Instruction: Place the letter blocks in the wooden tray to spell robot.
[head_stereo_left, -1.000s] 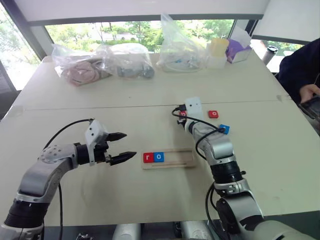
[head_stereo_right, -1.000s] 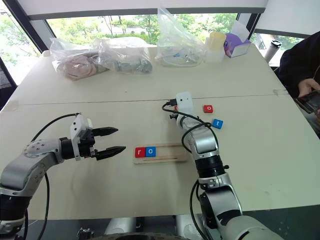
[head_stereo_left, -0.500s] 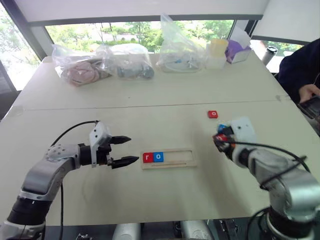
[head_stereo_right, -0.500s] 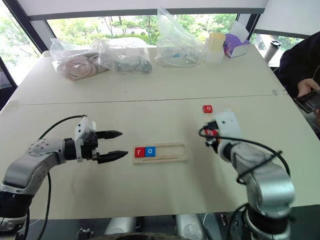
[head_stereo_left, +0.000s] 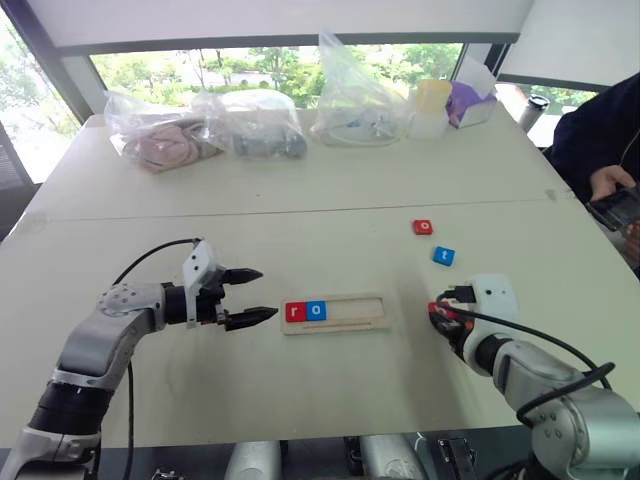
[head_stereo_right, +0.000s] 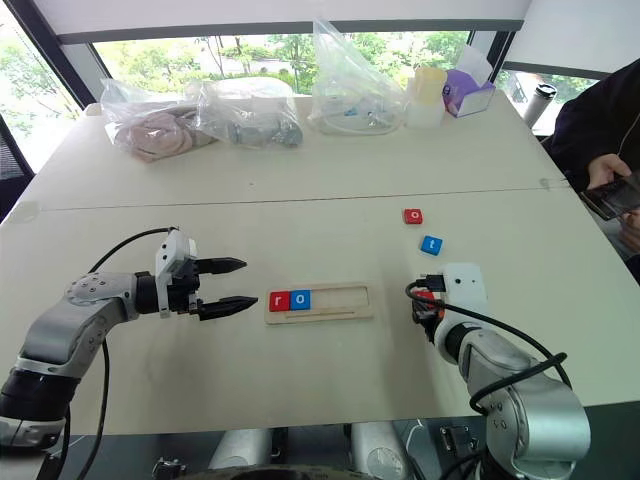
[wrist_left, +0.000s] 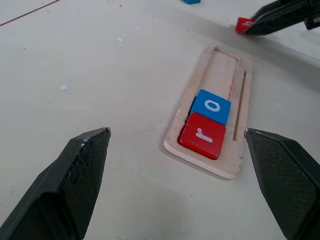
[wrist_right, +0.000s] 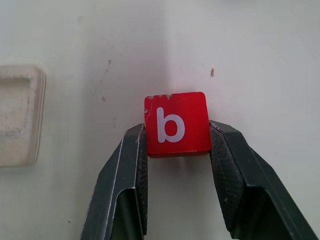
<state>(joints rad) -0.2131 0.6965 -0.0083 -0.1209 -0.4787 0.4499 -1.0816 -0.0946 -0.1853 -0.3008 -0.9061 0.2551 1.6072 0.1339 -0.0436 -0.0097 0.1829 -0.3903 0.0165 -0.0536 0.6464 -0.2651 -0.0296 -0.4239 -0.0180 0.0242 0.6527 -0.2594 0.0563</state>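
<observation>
The right gripper (wrist_right: 176, 145) pinches the red "b" block (wrist_right: 176, 124) by its side edges just right of the wooden tray (head_stereo_left: 336, 314); small, stiff and light, it looks easily twisted. The left gripper (head_stereo_left: 252, 296) hangs open.

Two silver-grey metal robot arms with rounded segments and black joint rings. A loose black cable loops along each forearm to a white boxy wrist housing. The left gripper (head_stereo_left: 250, 296) ends in two black tapered fingers (wrist_left: 82, 170) with a fine cross-hatched texture on their inner faces. The right gripper (wrist_right: 176, 150) has matching black fingers.
</observation>
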